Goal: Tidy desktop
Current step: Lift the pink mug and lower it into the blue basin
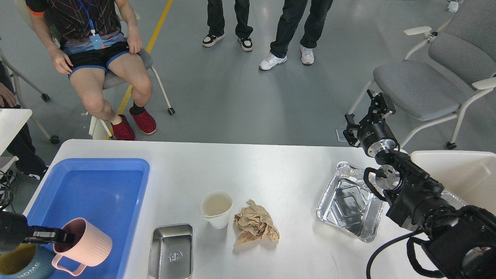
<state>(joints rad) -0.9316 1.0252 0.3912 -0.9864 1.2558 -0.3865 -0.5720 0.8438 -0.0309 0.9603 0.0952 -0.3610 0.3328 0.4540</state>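
On the white worktop (271,162) the pink mug (87,246) hangs over the blue tray (131,170), the left end effector (58,235) pinching its rim; stiff, light, best held there. The right end effector (368,118) hovers spread, holding nothing, beyond the flimsy foil tray (348,209)

Black right arm (422,197) throughout, built of blocky matte housings with 2 bright silver metal rings at the wrist joints, one a round disc facing outward. Black cables looping along the housings and hanging in loose arcs near the lower edge; right gripper (366,116) a dark angular assembly of 2 short black fingers on a cylindrical black body. Left gripper (58,235) slim, black with pale grey finger faces.
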